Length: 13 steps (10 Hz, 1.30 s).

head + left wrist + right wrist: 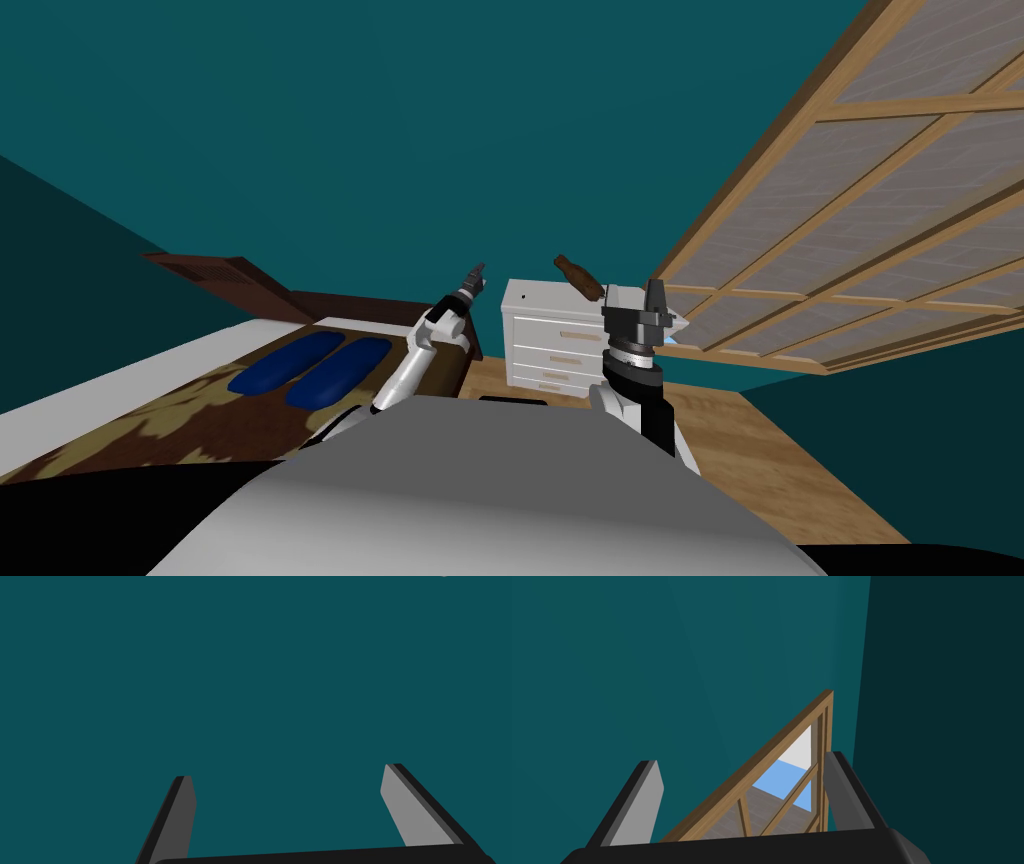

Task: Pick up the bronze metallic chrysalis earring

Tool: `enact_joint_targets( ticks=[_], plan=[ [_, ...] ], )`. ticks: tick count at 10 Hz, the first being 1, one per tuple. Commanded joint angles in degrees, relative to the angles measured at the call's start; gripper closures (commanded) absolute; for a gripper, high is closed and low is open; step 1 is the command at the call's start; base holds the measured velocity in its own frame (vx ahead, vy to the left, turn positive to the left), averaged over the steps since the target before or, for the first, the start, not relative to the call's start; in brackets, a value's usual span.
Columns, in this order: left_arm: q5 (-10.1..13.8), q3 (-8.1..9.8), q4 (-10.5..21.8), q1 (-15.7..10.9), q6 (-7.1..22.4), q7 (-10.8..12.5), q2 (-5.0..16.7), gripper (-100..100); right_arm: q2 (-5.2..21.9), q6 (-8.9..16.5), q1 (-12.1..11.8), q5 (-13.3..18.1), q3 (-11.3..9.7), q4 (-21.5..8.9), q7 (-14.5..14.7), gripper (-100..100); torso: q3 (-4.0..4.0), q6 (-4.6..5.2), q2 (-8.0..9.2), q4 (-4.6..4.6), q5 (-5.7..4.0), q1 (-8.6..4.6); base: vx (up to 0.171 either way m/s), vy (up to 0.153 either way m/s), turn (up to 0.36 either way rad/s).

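A small brown, bottle-shaped piece, the earring (578, 277), lies tilted at the top of a white dresser (552, 345) straight ahead of me. My right gripper (633, 293) is raised just to the right of it, at about the same height and apart from it. In the right wrist view the right gripper (743, 761) is open with nothing between its fingers. My left gripper (479, 270) is held up to the left of the dresser. The left gripper (288, 772) is open and empty too.
A bed (200, 420) with a brown patterned cover, two blue pillows (312, 368) and a dark wooden headboard (245, 283) lies to the left. A large wood-framed window (860, 220) runs along the right wall. Wooden floor (770, 450) lies between the dresser and me.
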<state>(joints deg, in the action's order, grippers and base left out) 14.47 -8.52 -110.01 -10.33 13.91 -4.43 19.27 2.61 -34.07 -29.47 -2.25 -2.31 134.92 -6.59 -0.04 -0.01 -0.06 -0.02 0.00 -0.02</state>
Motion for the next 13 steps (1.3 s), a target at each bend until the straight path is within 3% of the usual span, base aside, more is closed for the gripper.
enact_joint_targets(
  ticks=[1, 2, 3, 5, 6, 8, 9, 11, 12, 13],
  plan=[
    [0.8, -0.16, 0.8, -2.6, 2.9, -0.5, 0.7, -100, 0.0, 0.0, 0.0, 0.0, 0.0, 0.0, 0.0, 0, 0.00, 0.00, 0.00, 0.00, 0.00, 0.00, 0.013, -0.003, -0.006],
    [0.8, -0.16, 0.8, -2.6, 4.3, -0.5, 0.7, -100, 0.0, 0.0, 0.0, 0.0, 0.0, 0.0, 0.0, 0, 0.00, 0.00, 0.00, 0.00, 0.00, 0.00, 0.008, 0.000, -0.002],
    [2.5, -0.79, 3.2, -5.3, 6.0, -1.6, 1.8, -100, 0.0, 0.0, 0.0, 0.0, 0.0, 0.0, 0.0, 0, 0.01, -0.01, 0.02, 0.00, 0.00, 0.00, 0.011, -0.003, -0.006],
    [2.5, -0.79, 3.2, -6.4, 9.1, -1.6, 1.8, -100, 0.0, 0.0, 0.0, 0.0, 0.0, 0.0, 0.0, 0, 0.01, -0.01, 0.01, 0.00, 0.00, -0.01, 0.010, -0.004, -0.002],
    [4.2, -1.40, 5.7, -9.2, 10.7, -2.9, 3.0, -100, 0.0, 0.0, 0.0, 0.0, 0.0, 0.0, 0.0, 0, 0.01, -0.01, 0.02, 0.00, 0.00, -0.01, 0.013, -0.007, -0.006],
    [4.2, -1.40, 5.7, -10.3, 13.9, -2.9, 3.0, -100, 0.0, 0.0, 0.0, 0.0, 0.0, 0.0, 0.0, 0, 0.00, -0.01, 0.01, 0.00, -0.01, -0.03, 0.010, -0.007, -0.002],
    [5.9, -2.02, 8.2, -12.6, 15.6, -4.3, 4.1, -100, 0.0, 0.0, 0.0, 0.0, 0.0, 0.0, 0.0, 0, 0.02, -0.02, 0.03, 0.00, 0.00, -0.01, 0.010, -0.013, -0.003],
    [5.9, -2.02, 8.2, -14.1, 18.7, -4.3, 4.1, -100, 0.0, 0.0, 0.0, 0.0, 0.0, 0.0, 0.0, 0, 0.00, -0.01, 0.00, 0.00, -0.01, -0.05, 0.012, -0.010, -0.001],
    [7.7, -2.62, 10.7, -16.6, 20.7, -5.8, 5.1, -100, 0.0, 0.0, 0.0, 0.0, 0.0, 0.0, 0.0, 0, 0.01, -0.02, 0.03, 0.00, 0.00, -0.03, 0.012, -0.013, -0.002],
    [7.7, -2.62, 10.8, -17.9, 22.4, -5.8, 5.1, -100, 0.0, 0.0, 0.0, 0.0, 0.0, 0.0, 0.0, 0, 0.01, -0.01, 0.01, 0.00, -0.01, -0.04, 0.012, -0.014, 0.000]
  ],
)
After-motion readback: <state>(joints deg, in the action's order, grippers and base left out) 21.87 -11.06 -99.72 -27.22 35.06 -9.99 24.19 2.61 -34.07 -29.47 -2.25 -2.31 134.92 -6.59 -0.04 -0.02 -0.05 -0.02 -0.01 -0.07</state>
